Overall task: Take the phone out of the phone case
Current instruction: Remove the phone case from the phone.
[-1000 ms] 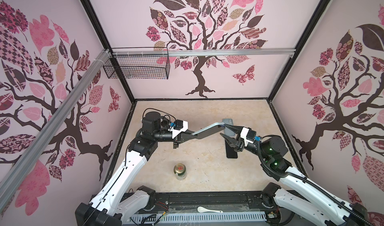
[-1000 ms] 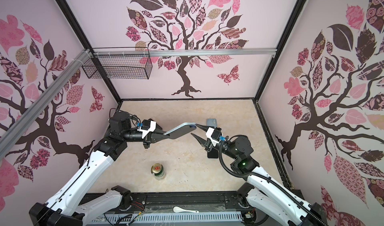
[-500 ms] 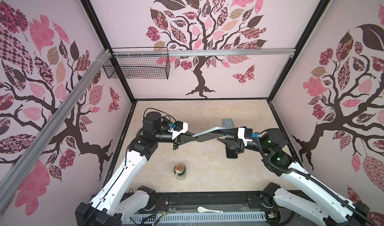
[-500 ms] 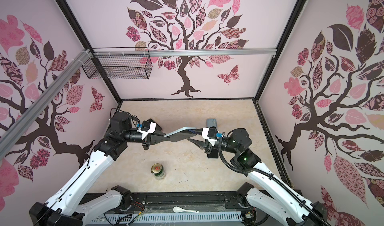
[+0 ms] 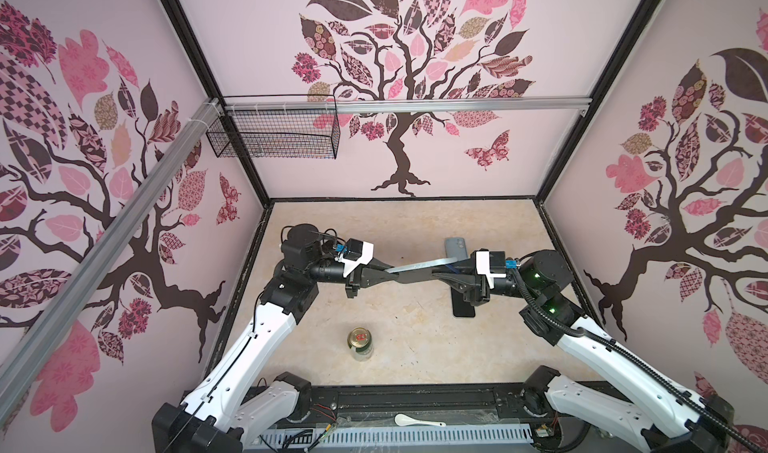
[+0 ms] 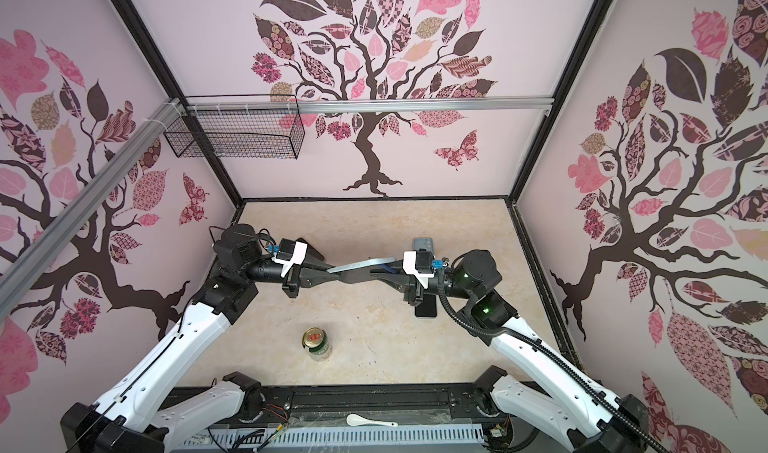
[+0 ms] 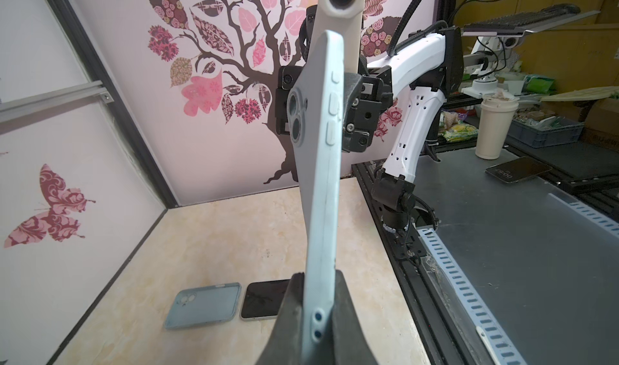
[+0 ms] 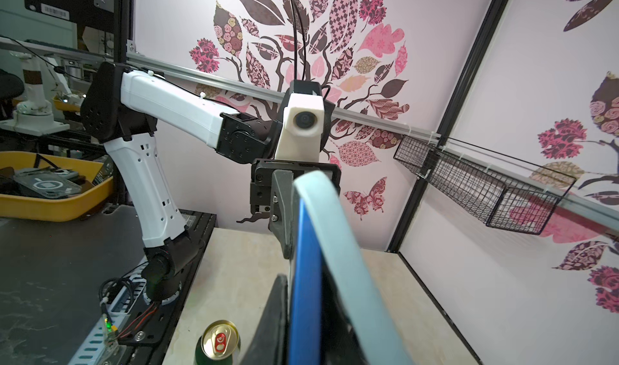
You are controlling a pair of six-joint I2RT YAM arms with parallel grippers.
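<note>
Phone case (image 5: 419,266) bridges left fingers (image 5: 374,275) and right fingers (image 5: 451,279). Bench (image 5: 407,318) under left fingers bare; can (image 5: 360,343) stands nearer base. Loose case (image 5: 456,247), bare phone (image 5: 463,308) lie under right fingers.

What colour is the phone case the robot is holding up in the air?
The phone case is pale blue. The left wrist view shows it best.

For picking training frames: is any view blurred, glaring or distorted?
In both top views: even light, faint shadows, walls splayed by the wide lens. Right wrist view: the phone case close to the lens looks soft. Left wrist view: sharp.
</note>
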